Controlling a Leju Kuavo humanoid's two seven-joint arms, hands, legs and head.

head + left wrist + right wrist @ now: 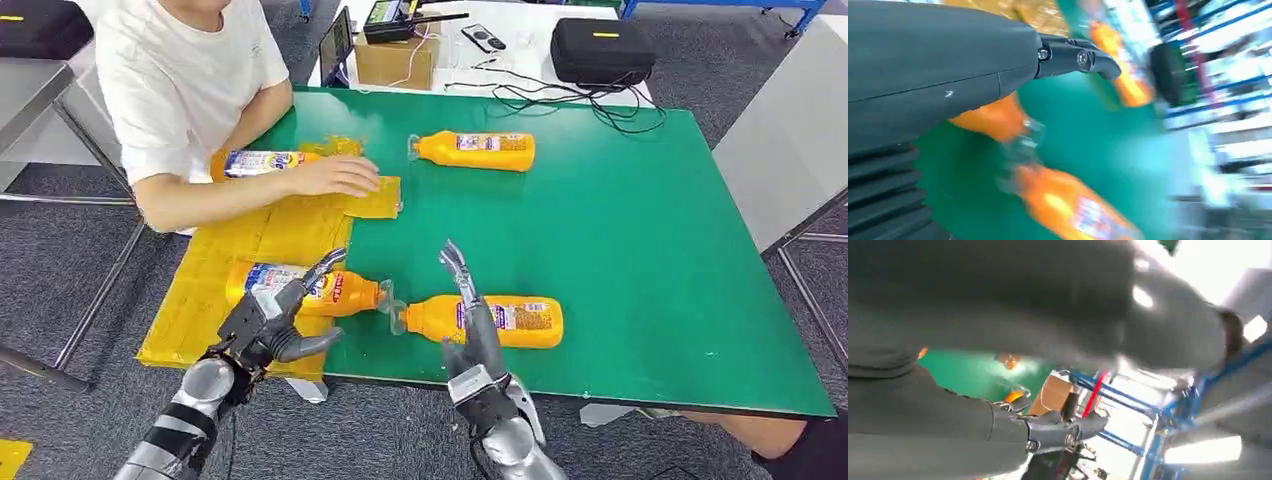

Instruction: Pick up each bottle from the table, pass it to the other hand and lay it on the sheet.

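Green table [640, 250] carries four orange bottles, their labels unreadable. Two lie just ahead of the released left hand [268, 325] and right hand [478, 340], both grasping nothing.

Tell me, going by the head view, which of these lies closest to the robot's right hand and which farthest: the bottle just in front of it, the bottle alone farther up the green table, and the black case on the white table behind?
1. Bottle in front of the right hand, near table edge.
2. Lone bottle, farther up the green table.
3. Black case, on the white table beyond.
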